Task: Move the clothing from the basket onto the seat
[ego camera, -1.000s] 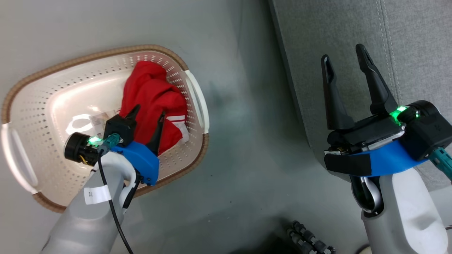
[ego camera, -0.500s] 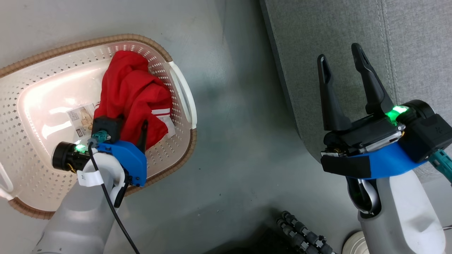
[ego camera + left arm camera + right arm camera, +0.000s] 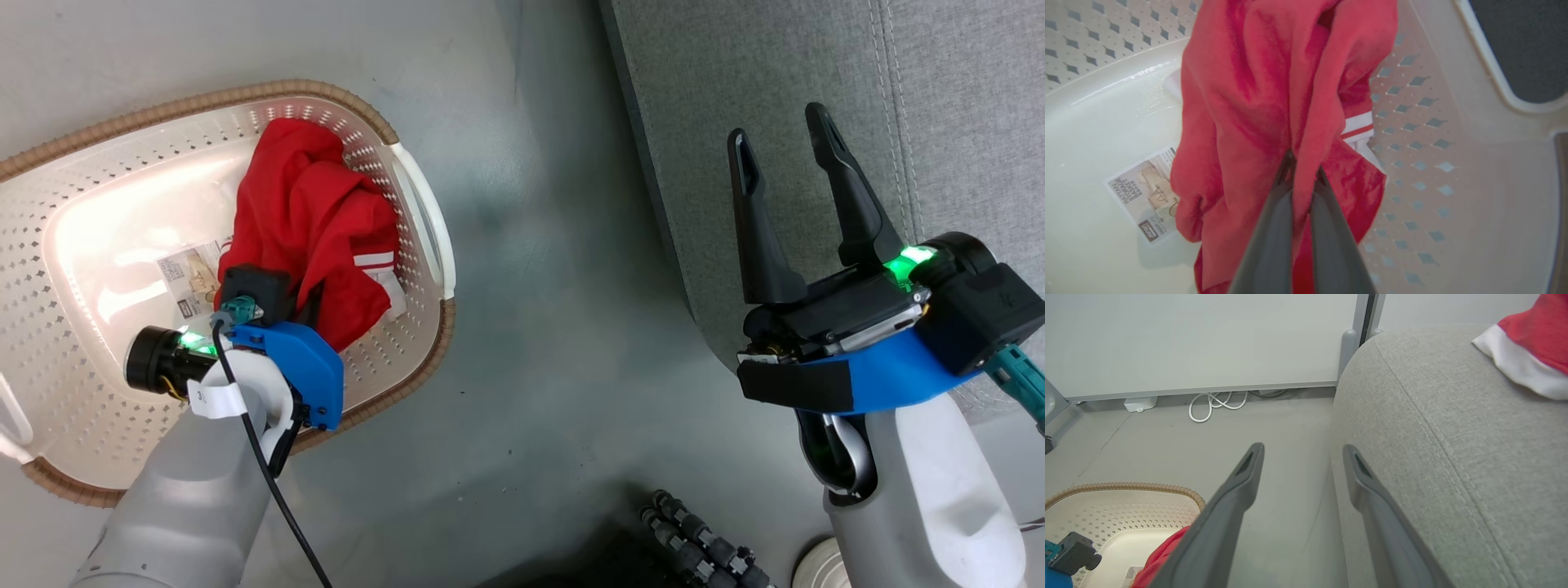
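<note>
The grey floor [image 3: 539, 327] runs between the basket [image 3: 90, 359] on the left and the seat [image 3: 816, 73] on the right. A white wall [image 3: 1208, 335] and a looped cable [image 3: 1216, 403] sit at the far end.

Your left gripper [image 3: 1301, 171] is down inside the basket. Its two fingers [image 3: 1274, 228] are pressed together on a fold of the red cloth [image 3: 310, 212], so it is pinching it. The cloth sits bunched by the right side of the basket, next to the handle [image 3: 424, 220], and partly covers the label [image 3: 1145, 196]. The grip is on a raised fold near the middle. I think that is a good spot, since most of the cloth should come up with it.

Your right gripper [image 3: 777, 124] is spread wide and holds nothing. It hangs over the near left edge of the seat, I think to leave the left arm room.

The other red cloth [image 3: 1535, 339], with a white band, already lies farther along the seat. So about half the job looks done.

Next, you should lift the left arm straight up until the cloth is above the rim [image 3: 188, 98]. Then swing it right, over the floor, to the seat. Watch out: the cloth is floppy and could catch on the rim or the handle.
</note>
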`<state>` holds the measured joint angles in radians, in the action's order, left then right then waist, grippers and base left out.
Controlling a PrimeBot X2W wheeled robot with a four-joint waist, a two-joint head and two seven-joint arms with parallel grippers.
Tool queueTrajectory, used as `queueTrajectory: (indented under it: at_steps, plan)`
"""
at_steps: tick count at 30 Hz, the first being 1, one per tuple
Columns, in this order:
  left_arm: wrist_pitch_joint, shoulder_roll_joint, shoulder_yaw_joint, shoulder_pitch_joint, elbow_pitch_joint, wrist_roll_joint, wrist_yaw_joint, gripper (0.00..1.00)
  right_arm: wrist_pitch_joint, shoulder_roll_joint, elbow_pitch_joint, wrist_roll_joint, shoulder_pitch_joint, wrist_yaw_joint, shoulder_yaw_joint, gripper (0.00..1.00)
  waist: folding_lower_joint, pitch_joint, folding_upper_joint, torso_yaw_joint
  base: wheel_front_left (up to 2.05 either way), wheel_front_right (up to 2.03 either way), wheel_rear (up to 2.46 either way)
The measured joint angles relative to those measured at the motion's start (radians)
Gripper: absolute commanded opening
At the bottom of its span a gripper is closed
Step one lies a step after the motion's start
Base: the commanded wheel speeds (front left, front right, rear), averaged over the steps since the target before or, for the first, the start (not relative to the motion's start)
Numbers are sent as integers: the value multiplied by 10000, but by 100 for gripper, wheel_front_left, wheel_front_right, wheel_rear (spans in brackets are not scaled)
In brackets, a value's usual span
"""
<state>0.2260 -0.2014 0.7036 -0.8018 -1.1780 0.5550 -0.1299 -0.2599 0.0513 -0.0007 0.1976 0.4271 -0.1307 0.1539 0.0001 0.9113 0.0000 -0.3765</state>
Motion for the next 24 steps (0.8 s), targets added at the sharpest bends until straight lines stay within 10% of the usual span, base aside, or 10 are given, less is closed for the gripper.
queueTrajectory:
  at_steps: [24]
  plan:
    - [284, 460, 1415, 485, 424, 1214, 0, 0, 13, -4, 420, -410, -12, 0, -171, 100, -1, -1491, 0, 636, 0, 0, 0]
